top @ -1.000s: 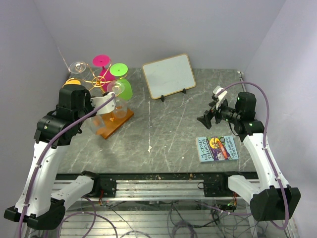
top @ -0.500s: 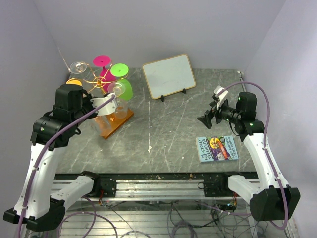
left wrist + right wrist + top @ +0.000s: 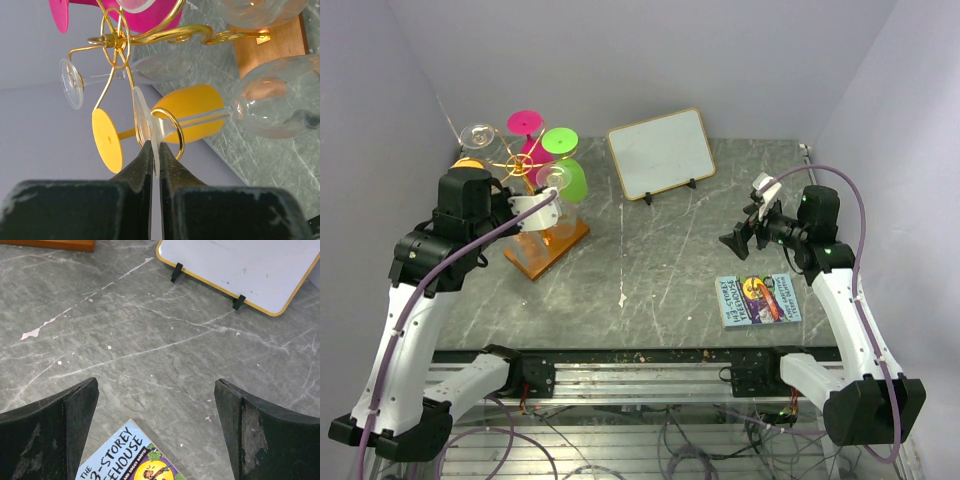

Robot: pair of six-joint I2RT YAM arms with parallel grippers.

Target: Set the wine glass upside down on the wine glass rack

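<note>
Six lots on one grey, veined, stone-look desk (image 3: 660,280)

Whiteboard (image 3: 661,152): flat white panel with a wood-coloured rim, propped on two black feet at the back; no part in the job

Book (image 3: 758,299): thin paperback with a glossy blue cover, lying flat near the right arm

Wine glass rack (image 3: 120,42): thin gold wire, smooth and shiny, curled into spirals at the top, on a rectangular brown wooden base (image 3: 545,250); back left of the desk, carrying a pink glass (image 3: 527,122), a green glass (image 3: 563,165), an orange glass (image 3: 187,112) and two more clear glasses (image 3: 72,82)

Wine glass (image 3: 272,102): clear and thin-walled, with a round bowl, slim stem and flat disc foot; at the rack, bowl toward the desk and foot away from it. Its long axis runs crosswise to the left fingers, and the stem passes through a gold curl just beside the foot. Whether the foot bears on the wire cannot be told

Left fingers (image 3: 149,167): black, clamped edge-on upon the disc foot of the wine glass; much the nearer arm. The coming move likely turns on the foot seating on that curl before any letting go

Right fingers (image 3: 733,240): black, spread wide and holding nothing, over bare desk by the book, well apart from the rack
</note>
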